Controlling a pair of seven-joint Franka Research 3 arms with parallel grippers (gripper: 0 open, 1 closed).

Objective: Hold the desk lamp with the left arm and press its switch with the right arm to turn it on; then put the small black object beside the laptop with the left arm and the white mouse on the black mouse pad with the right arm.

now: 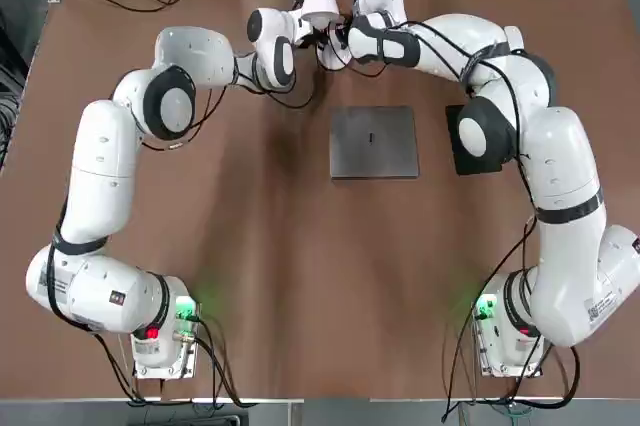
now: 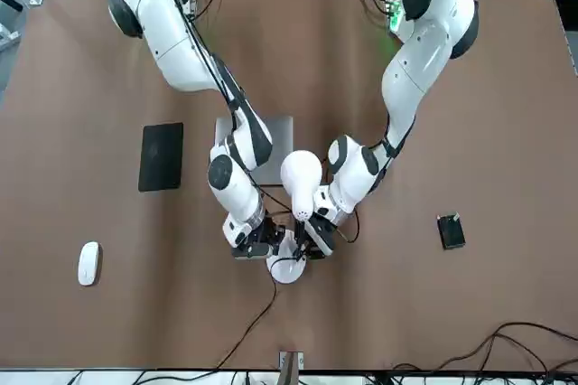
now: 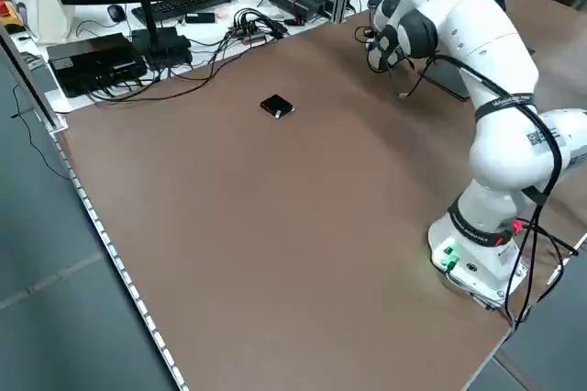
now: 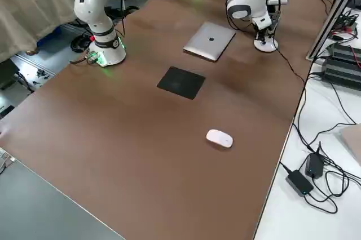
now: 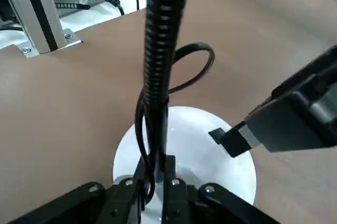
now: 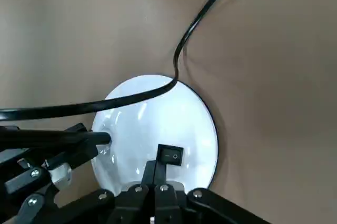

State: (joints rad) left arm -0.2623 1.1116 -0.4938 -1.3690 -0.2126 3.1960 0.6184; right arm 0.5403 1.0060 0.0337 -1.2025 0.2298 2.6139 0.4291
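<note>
1. Evidently the desk lamp point(image 6: 152, 113) stood on the counter point(image 1: 280, 276), beyond the laptop point(image 1: 374, 143) from the robot; the left pincer point(image 5: 156, 167) pinched its slim neck.
2. That neck looked stiff, the right place to hold; the smooth, glossy base seemed likely to slide if shoved.
3. Pressed together, the right pincer point(image 6: 159, 164) met the little switch point(image 6: 171, 155) on the base; I judged it wanted a light, straight push, with the neck braced.
</note>
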